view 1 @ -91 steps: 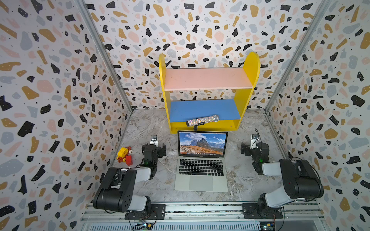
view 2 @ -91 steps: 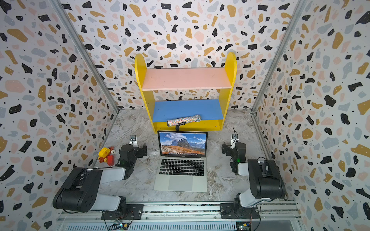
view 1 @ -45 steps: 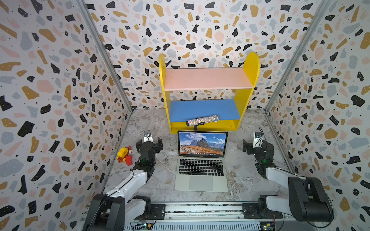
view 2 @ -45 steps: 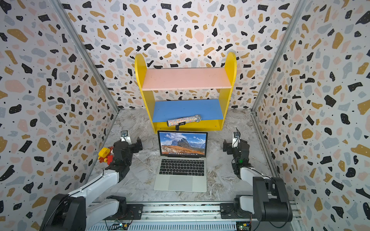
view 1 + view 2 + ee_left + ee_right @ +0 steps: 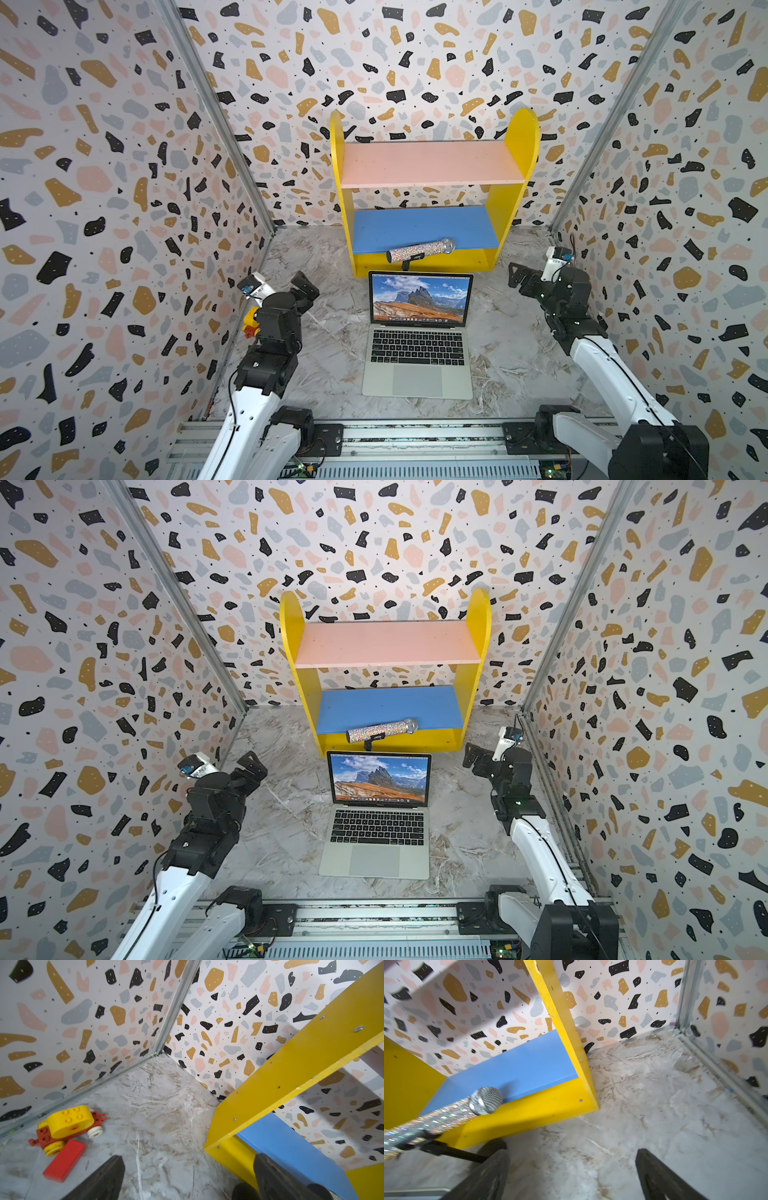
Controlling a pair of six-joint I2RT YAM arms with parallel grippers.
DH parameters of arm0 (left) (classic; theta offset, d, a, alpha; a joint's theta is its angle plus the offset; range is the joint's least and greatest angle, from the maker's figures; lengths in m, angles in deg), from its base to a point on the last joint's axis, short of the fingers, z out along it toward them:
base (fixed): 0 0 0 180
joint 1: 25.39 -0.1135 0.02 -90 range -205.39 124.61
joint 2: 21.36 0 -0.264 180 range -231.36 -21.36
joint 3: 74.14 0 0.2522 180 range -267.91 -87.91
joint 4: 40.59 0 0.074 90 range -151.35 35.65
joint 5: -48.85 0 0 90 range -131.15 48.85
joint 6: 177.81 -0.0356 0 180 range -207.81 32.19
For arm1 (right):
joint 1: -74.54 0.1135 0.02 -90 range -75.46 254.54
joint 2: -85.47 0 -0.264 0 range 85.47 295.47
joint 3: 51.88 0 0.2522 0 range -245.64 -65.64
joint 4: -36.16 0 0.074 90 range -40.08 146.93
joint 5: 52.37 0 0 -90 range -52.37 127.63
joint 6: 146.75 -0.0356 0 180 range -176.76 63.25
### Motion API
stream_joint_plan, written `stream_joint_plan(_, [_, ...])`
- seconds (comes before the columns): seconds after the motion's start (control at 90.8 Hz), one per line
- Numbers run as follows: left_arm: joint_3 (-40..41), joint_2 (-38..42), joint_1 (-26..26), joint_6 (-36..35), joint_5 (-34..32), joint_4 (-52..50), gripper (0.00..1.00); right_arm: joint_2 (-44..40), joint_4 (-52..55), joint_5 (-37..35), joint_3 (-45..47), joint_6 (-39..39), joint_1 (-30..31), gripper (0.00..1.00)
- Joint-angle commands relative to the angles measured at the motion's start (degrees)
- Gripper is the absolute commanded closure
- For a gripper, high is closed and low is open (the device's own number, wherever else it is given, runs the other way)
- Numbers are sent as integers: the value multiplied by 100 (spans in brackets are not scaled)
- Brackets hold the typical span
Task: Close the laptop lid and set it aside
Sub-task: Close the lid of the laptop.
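Risk, mic: the mic (image 5: 419, 250) sits on its stand at the shelf (image 5: 505, 216) front, just behind the lid (image 5: 419, 298); we judge a gripper reaching over the lid's top edge could knock it over.
Risk, slam: if we push fast or from one corner, the lid may snap down; the laptop (image 5: 417, 357) may skew on the smooth floor.
Risk, slide: nothing pins the slim base; we think a one-armed push could shove it away from the shelf instead of folding the hinge.
Risk, toys: setting it aside left of the shelf could hit the toy car (image 5: 68, 1124) and brick (image 5: 64, 1160).
Laptop look: silver-grey, black keys, large trackpad; lid up, leaning slightly back, screen lit with mountains.
Laptop place: centred just in front of the shelf; lid's top edge near its base.
Left gripper (image 5: 305, 291): fingers spread wide, empty; before the shelf's left end, clear of the laptop.
Right gripper (image 5: 519, 276): fingers spread wide, empty; before the shelf's right end, also clear.
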Motion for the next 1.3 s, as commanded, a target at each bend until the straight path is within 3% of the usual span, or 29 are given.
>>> stream_joint_plan(0.0, [-382, 222, -29, 268, 665, -868, 0, -23, 895, 1172, -460, -1213, 19, 0])
stream_joint_plan(0.176, [-578, 350, -29, 207, 1897, -1263, 0, 71, -170, 2424, -474, -1686, 18, 10])
stream_joint_plan(0.374, [-729, 274, -29, 305, 2572, -1633, 0, 386, 433, 2855, -1210, -1553, 45, 19])
stream_joint_plan(0.628, [-544, 117, -23, 432, 3281, -1931, 0, 891, 2402, 2103, -2581, -144, 634, 31])
stream_joint_plan(1.057, [184, 492, 12, 743, 3712, -2103, 0, 1907, 3165, 1281, -3950, 1119, 1741, 37])
stream_joint_plan(1.288, [494, 622, 92, 782, 3834, -2122, 0, 2694, 3674, 1107, -4848, 1346, 2091, 49])
